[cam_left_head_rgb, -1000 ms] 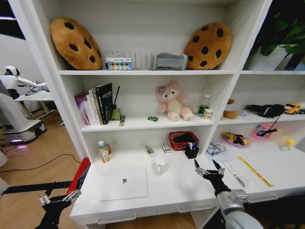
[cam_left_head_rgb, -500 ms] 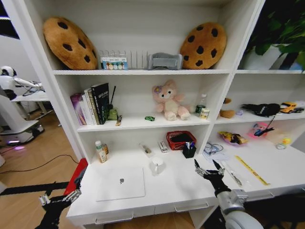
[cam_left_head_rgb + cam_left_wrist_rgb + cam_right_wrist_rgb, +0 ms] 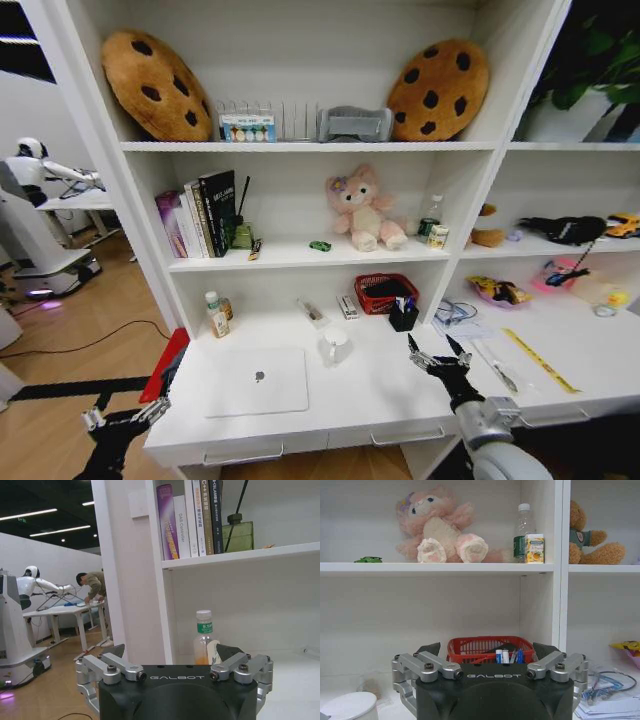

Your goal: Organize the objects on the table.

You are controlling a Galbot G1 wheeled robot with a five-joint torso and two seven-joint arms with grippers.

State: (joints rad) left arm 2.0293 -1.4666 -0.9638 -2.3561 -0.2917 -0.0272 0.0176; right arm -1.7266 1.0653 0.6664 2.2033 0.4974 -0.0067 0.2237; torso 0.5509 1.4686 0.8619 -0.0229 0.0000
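Note:
A silver laptop (image 3: 258,380) lies shut on the white table (image 3: 380,400). A white mug (image 3: 335,346) stands behind it, and a green-labelled bottle (image 3: 214,316) stands at the back left. Blue pens sit in a black holder (image 3: 403,316). The yellow ruler (image 3: 540,360) lies at the right. On the shelf above sits a tiny green toy car (image 3: 320,246). My right gripper (image 3: 438,355) hovers open over the table's right front, facing the shelves. My left gripper (image 3: 125,415) is open, low and off the table's left front corner, with the bottle (image 3: 203,642) ahead of it.
A red basket (image 3: 385,293) sits at the back of the table. A pink plush (image 3: 362,210), books (image 3: 205,215) and cookie cushions (image 3: 155,88) fill the shelves. A red object (image 3: 165,365) leans beside the table's left end. Another robot (image 3: 35,215) stands far left.
The whole head view has shifted slightly, so the camera moved. Both grippers hold the same pose, and nothing on the table has moved.

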